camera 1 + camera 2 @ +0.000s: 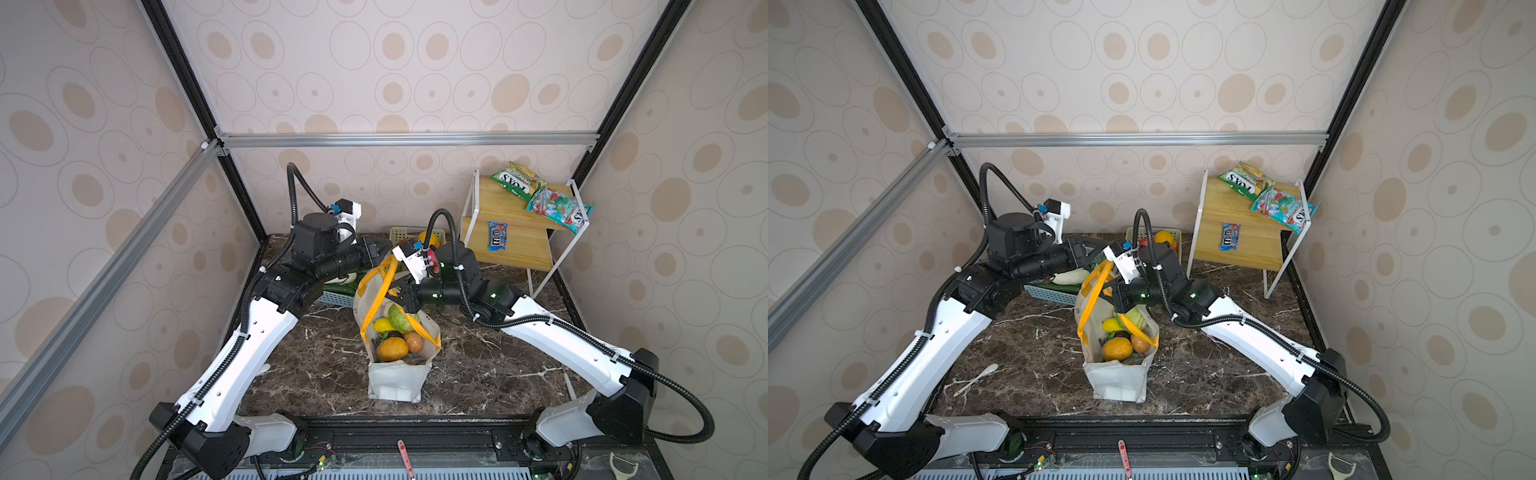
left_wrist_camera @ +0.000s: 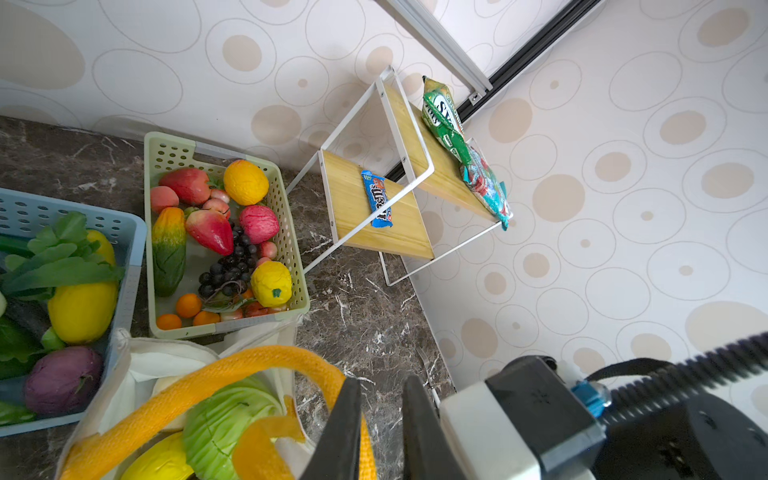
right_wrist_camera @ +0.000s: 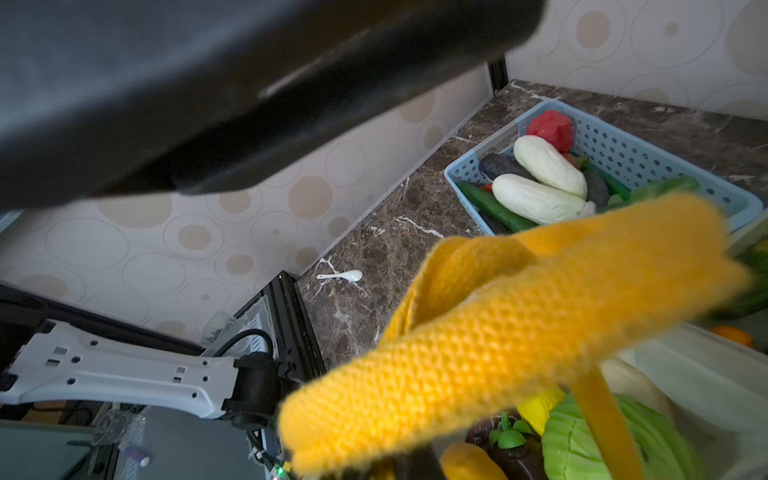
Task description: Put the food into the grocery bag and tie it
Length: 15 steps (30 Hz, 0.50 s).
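The white grocery bag (image 1: 399,382) (image 1: 1117,378) stands open mid-table. It holds food: a green cabbage (image 1: 401,318) (image 2: 224,419), an orange fruit (image 1: 391,349) and a yellow piece (image 1: 380,324). Its yellow handles (image 1: 376,282) (image 2: 232,374) (image 3: 519,332) are pulled up at the far end. My right gripper (image 1: 399,297) (image 1: 1115,295) is shut on one handle, which covers its jaws in the right wrist view. My left gripper (image 2: 381,380) is at the other handle's top with a clear gap between its fingers. The strap lies against one finger (image 2: 349,415).
A green basket (image 2: 286,232) of fruit and a blue basket (image 2: 133,249) (image 3: 665,166) of vegetables sit behind the bag. A wooden shelf rack (image 1: 511,249) at the back right carries snack packets (image 1: 515,183) (image 1: 557,208) (image 1: 497,235). A white spoon (image 1: 976,379) lies at the left.
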Each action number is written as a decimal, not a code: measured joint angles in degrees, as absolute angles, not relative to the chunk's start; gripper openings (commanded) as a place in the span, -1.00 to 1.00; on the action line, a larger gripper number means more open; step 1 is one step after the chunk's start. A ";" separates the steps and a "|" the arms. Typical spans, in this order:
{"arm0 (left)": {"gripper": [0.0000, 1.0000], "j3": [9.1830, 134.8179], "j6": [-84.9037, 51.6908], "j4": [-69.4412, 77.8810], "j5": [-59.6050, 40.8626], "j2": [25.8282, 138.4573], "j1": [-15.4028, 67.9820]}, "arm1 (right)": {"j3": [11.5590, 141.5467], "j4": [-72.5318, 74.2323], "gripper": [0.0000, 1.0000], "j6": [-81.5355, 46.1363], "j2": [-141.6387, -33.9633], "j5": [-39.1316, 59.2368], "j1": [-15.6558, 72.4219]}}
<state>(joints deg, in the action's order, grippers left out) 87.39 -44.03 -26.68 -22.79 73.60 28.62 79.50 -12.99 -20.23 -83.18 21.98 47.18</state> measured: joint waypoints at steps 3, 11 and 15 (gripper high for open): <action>-0.42 85.86 -44.66 -25.98 -22.57 73.23 28.75 | 77.91 -9.47 -0.84 -20.27 -83.24 20.93 47.18; 0.20 88.44 -42.15 -33.21 -15.90 73.89 28.77 | 73.58 -1.58 -0.83 -20.73 -83.37 20.97 47.18; 0.18 89.78 -40.77 -35.88 -13.52 73.89 28.77 | 73.58 -0.54 -0.83 -20.69 -83.37 20.97 47.18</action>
<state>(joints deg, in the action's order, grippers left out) 89.78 -40.77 -35.88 -13.52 73.89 28.77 73.58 -0.54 -20.69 -83.37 20.97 47.18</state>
